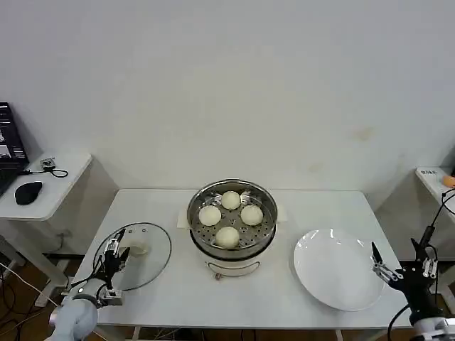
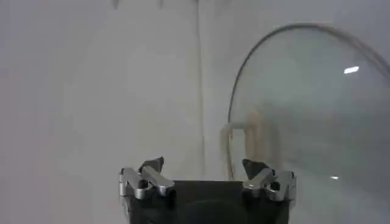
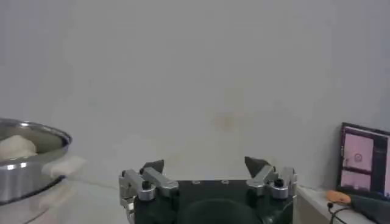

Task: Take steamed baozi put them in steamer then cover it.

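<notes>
Inside steamer (image 1: 232, 241) sit 4 baozi (image 1: 227, 236); cover (image 1: 146, 257) flat by left gripper (image 1: 114, 249), jaws apart.

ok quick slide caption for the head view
Four steamed baozi sit in the open steamer; cover lies beside the open left tool.

Even, bright room light with soft shadows

A small glare spot sits on the round clear glass cover (image 2: 311, 109) just beyond the left hand (image 2: 204, 167); the cover and the shiny round stainless-steel steamer (image 3: 27, 158) look softly blurred.

Lab: bare white wall, side desk (image 1: 53, 192) with mouse (image 1: 28, 192).
</notes>
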You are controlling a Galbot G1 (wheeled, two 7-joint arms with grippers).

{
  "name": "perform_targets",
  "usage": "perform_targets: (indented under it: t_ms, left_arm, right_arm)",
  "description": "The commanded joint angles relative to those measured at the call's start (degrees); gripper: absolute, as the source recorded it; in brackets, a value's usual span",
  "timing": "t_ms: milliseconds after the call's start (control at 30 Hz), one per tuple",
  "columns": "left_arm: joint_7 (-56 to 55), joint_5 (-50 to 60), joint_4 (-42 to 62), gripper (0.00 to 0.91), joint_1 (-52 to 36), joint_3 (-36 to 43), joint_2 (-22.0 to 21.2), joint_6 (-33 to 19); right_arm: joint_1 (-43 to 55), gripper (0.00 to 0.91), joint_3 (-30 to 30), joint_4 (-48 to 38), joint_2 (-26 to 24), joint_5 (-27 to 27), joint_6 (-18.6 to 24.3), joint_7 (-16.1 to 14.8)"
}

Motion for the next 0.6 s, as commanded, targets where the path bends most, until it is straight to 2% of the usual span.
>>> perform_targets:
  t_ms: [33,200,233,267,300,600]
  left_arm:
    - [0.1,0.7,4.5,0.907,-4.3,0.9,0.0,0.1]
    - [0.3,0.6,5.7,0.907,-5.5,1.6,0.0,0.1]
    - [0.3,0.7,6.1,0.816,-5.7,1.7,0.0,0.1]
    - [0.2,0.7,6.7,0.262,-6.0,1.9,-0.1,0.0]
    - [0.0,0.7,6.8,0.010,-6.1,2.0,-0.2,0.0]
    - [0.1,0.8,7.3,0.000,-5.3,1.9,-0.5,-0.7]
  right_arm:
    - [-0.2,0.907,-0.1,-0.6,0.5,-0.2,0.0,-0.1]
    - [0.1,0.907,-0.4,-1.2,0.8,-0.5,0.1,-0.1]
    - [0.2,0.907,-0.4,-1.3,0.8,-0.6,0.1,-0.1]
    - [0.2,0.907,-0.4,-1.3,0.9,-0.6,0.1,-0.1]
    - [0.2,0.907,-0.5,-1.3,0.9,-0.6,0.1,-0.1]
    - [0.4,0.907,-1.0,-1.6,1.1,-1.0,0.0,-0.1]
